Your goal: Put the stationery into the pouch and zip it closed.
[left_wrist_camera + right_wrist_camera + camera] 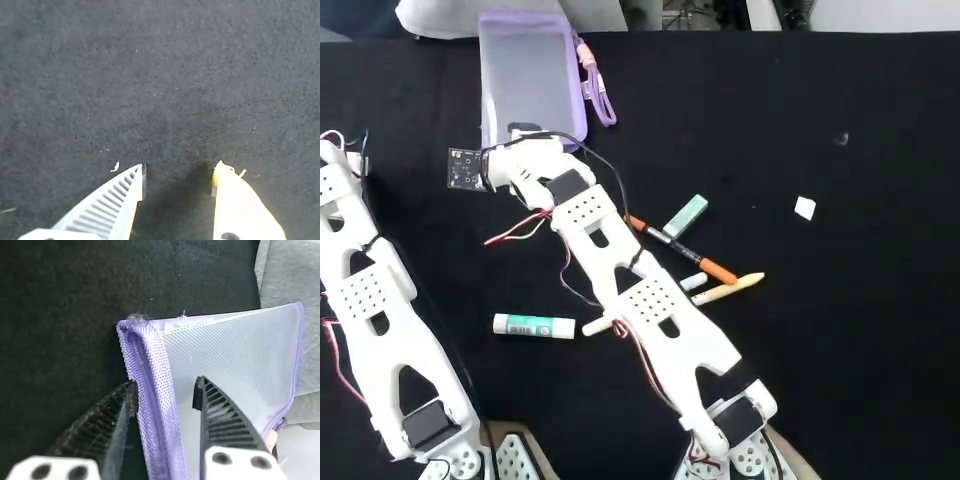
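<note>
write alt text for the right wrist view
The right gripper, its black ribbed fingers open, straddles the woven purple zipper edge of a translucent plastic pouch lying on a black table.

A black felt-like cloth (850,330) covers the table under even light. Beyond its far edge lie pale fabric (435,18) and a grey surface (595,14).
</note>
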Available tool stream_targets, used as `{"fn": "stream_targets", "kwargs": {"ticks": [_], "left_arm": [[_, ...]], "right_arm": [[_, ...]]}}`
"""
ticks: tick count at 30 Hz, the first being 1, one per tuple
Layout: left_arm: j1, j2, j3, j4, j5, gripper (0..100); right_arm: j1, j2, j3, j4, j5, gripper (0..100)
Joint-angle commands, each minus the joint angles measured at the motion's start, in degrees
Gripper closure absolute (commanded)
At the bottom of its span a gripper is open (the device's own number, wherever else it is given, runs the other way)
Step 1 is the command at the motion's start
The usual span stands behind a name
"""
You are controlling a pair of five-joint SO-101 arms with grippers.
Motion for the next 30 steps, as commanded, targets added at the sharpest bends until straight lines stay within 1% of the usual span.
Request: {"fn": "stream_targets", "kwargs": {"ticks": [1,5,9,11,17,19,23,27,30], "left_arm": [[-0.7,-0.9,-1.5,-0.8,0.5,77],[-0.6,-0.9,-1.5,-0.8,0.5,77],[-0.6,-0.9,-1.5,-0.9,0.5,77],[-0.6,-0.9,-1.5,-0.9,0.5,77],[-0.6,-0.9,-1.5,-0.9,0.5,77],[-0.6,-0.9,-1.5,-0.9,0.5,77],[-0.6,-0.9,-1.5,-0.9,0.5,77],[-0.6,-0.9,-1.5,-0.9,0.5,77],[-0.6,-0.9,-1.5,-0.9,0.5,77]], "right_arm": [[0.7,-1.1,-3.3,-1.8,0.8,80.8],[0.7,-1.3,-3.3,-1.8,0.8,81.5],[0.7,-3.0,-3.3,-1.8,0.8,90.0],[0.5,-3.8,-3.3,-1.8,0.8,92.8],[0.4,-3.1,-3.2,-1.8,0.8,87.2],[0.6,-2.8,-3.2,-2.1,0.8,87.0],[0.8,-2.5,-2.6,-6.6,0.8,86.8],[0.5,-1.3,-3.0,-7.5,1.1,87.1],[0.6,0.7,-2.7,-8.6,6.2,87.1]]}}
